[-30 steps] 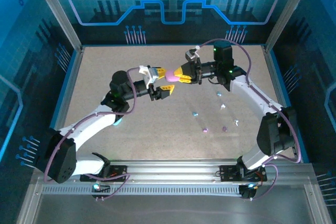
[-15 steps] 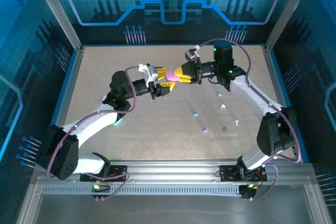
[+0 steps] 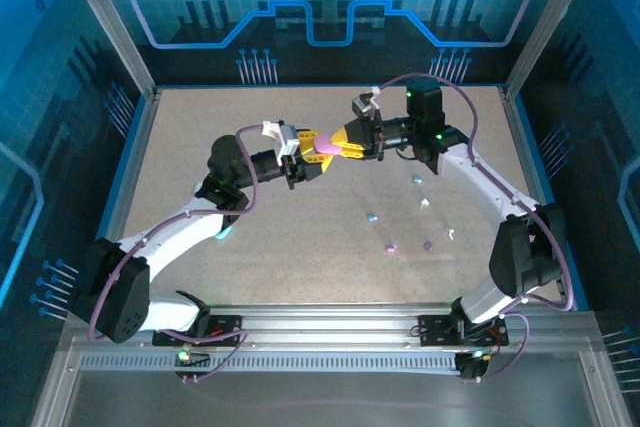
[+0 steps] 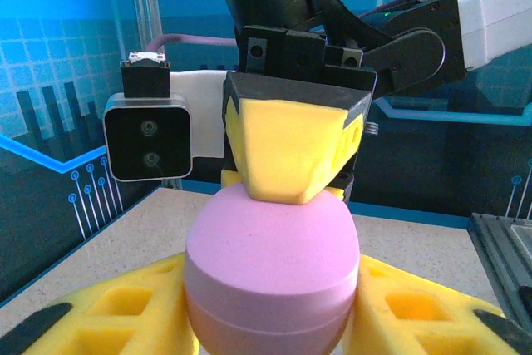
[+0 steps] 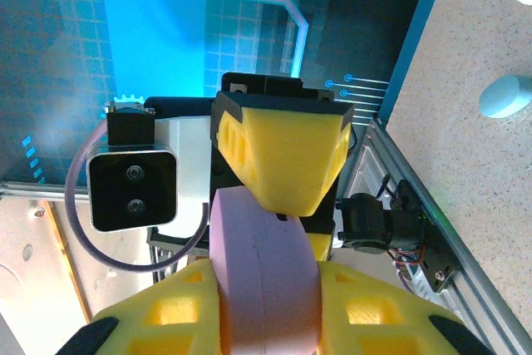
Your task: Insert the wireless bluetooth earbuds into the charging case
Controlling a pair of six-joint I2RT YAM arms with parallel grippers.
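The pink round charging case (image 3: 328, 149) hangs in mid-air above the table's middle, closed, with both grippers on it. My right gripper (image 3: 345, 144) is shut on its two flat faces (image 5: 266, 288). My left gripper (image 3: 314, 149) comes from the left, and its yellow fingers (image 4: 108, 313) press the case's round rim (image 4: 272, 272) on both sides. Several tiny earbuds lie on the table right of centre: a teal earbud (image 3: 372, 217), a purple earbud (image 3: 391, 246), a second purple earbud (image 3: 427, 244) and white earbuds (image 3: 424, 203). A pale teal round case shows in the right wrist view.
A teal round case (image 3: 225, 232) peeks out from under my left arm. Aluminium frame posts and blue walls (image 3: 330, 32) close in the speckled table (image 3: 200, 127). More white earbuds (image 3: 449, 234) lie near my right arm's forearm.
My left gripper has moved right, closing in around the pink case that the right gripper kept holding almost still.
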